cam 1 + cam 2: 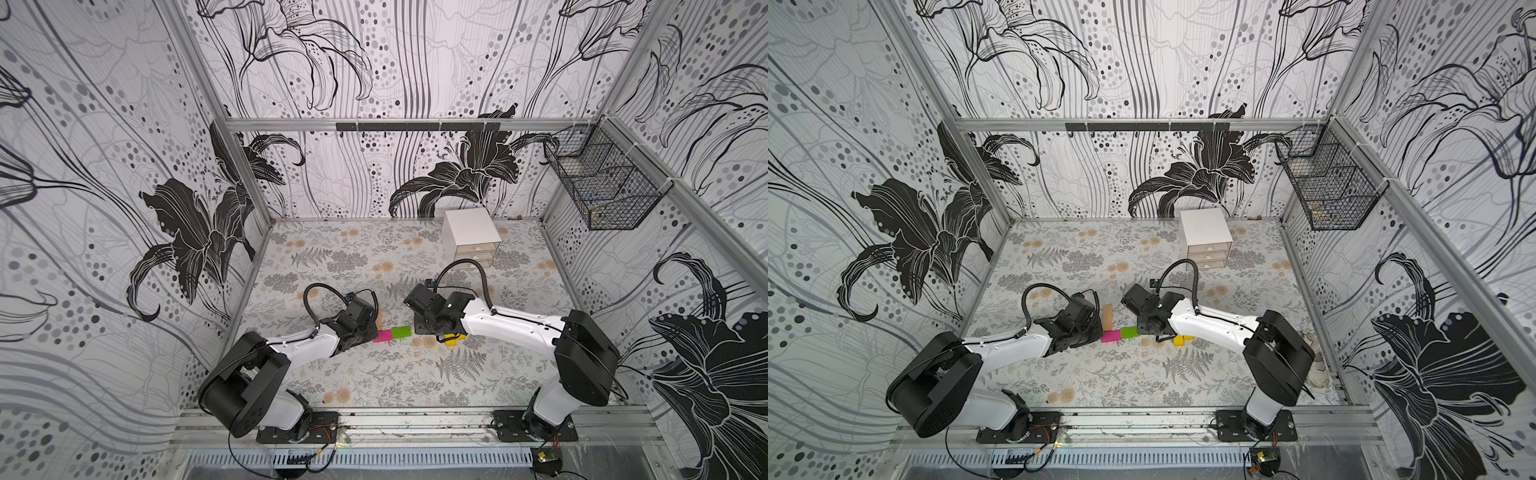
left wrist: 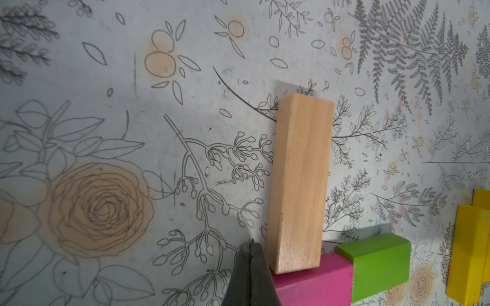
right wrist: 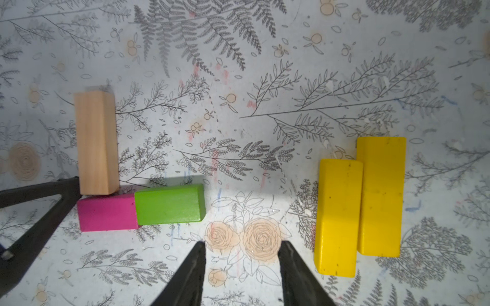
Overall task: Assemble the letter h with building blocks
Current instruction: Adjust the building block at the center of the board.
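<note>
Alignment looks the step: the left hand (image 2: 250,246), closed tight, sits beside, perhaps touching, the long tan bare-wood block (image 2: 299,182) where it meets the short magenta-pink block (image 2: 315,280), mid bench (image 1: 374,374). Nudge gently, sparing the short green block (image 2: 376,265). The right hand (image 3: 243,243), spread and empty, hovers near two long yellow blocks (image 3: 339,217).

Walls (image 1: 104,174) papered with black-and-white lilies and dots enclose a bench (image 1: 374,374) printed with grey ferns and tan roses, a white three-drawer box (image 1: 469,235) at its back, a black wire basket (image 1: 602,187) hung on one wall
</note>
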Motion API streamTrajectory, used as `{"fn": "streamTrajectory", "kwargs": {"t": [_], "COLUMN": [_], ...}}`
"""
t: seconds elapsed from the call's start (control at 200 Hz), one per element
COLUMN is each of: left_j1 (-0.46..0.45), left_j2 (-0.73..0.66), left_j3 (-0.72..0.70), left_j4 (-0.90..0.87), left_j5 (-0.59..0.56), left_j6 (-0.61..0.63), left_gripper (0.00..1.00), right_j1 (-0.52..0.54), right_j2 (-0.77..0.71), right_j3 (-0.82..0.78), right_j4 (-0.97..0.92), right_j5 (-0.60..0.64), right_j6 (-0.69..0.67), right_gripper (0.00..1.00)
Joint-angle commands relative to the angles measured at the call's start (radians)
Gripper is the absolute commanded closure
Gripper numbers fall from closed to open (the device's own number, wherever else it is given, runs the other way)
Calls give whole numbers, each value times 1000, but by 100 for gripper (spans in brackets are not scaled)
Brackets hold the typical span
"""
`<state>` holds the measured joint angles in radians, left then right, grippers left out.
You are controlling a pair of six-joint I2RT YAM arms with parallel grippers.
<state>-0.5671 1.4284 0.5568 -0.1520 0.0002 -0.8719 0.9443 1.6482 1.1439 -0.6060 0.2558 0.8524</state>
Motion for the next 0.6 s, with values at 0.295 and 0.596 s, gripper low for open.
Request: {"fn": "streamTrajectory", "kwargs": {"t": [0.295, 0.596], "left_j1": [-15, -41], "left_j2": [-77, -61], "left_j3": [-60, -14], "left_j4": [-101, -103], "left_j5": [-15, 0], "left_j6": [-22, -16], "left_gripper": [98, 99], "right_j1": [8, 7], "right_j2": [-51, -51], "right_j3": [-21, -12], "right_j4": [-35, -49], "right_j5": [36, 41], "right_j6": [28, 26], "right_gripper": [52, 52]}}
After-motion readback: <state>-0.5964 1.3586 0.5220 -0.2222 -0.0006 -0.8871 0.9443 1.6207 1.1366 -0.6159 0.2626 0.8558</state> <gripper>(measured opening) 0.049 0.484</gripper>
